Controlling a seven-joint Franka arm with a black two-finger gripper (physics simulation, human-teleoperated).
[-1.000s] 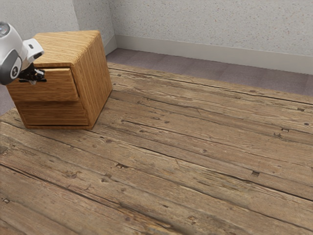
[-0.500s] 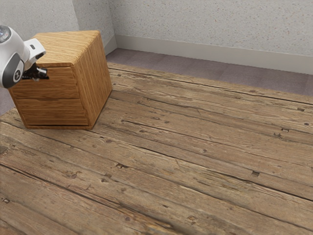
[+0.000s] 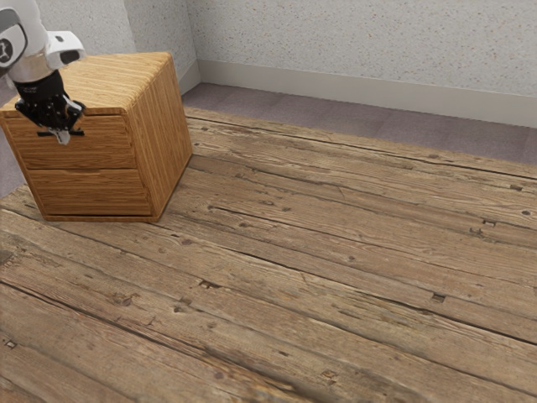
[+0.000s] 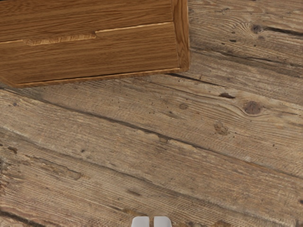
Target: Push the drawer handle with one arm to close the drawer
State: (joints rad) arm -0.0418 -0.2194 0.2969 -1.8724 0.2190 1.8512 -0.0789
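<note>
Cabinet: stood on the plank surface [image 3: 336, 252] as the reference body [image 3: 165, 126].
Upper drawer [image 3: 109, 149]: seen set into the cabinet's front, apparently flush; closure was judged complete or nearly so.
Drawer handle [image 3: 79, 133]: located high on the cabinet's front, its long axis laid across that front.
Gripper [image 3: 63, 138]: positioned before the cabinet's front at handle level, pointed downward and partly overlapping the handle; contact could not be confirmed.
Fingertips [image 4: 162, 222]: drawn together but for a thin line, with nothing seen clamped.
Governing relation: the handle lay on the cabinet side of the gripper; any further push was to be directed squarely into the cabinet. If none was needed, straight withdrawal was indicated.
View comparison: handle and cabinet top were given by the exterior view; the notched edge [image 4: 64, 39] midway down the cabinet's front was given by the wrist view.
</note>
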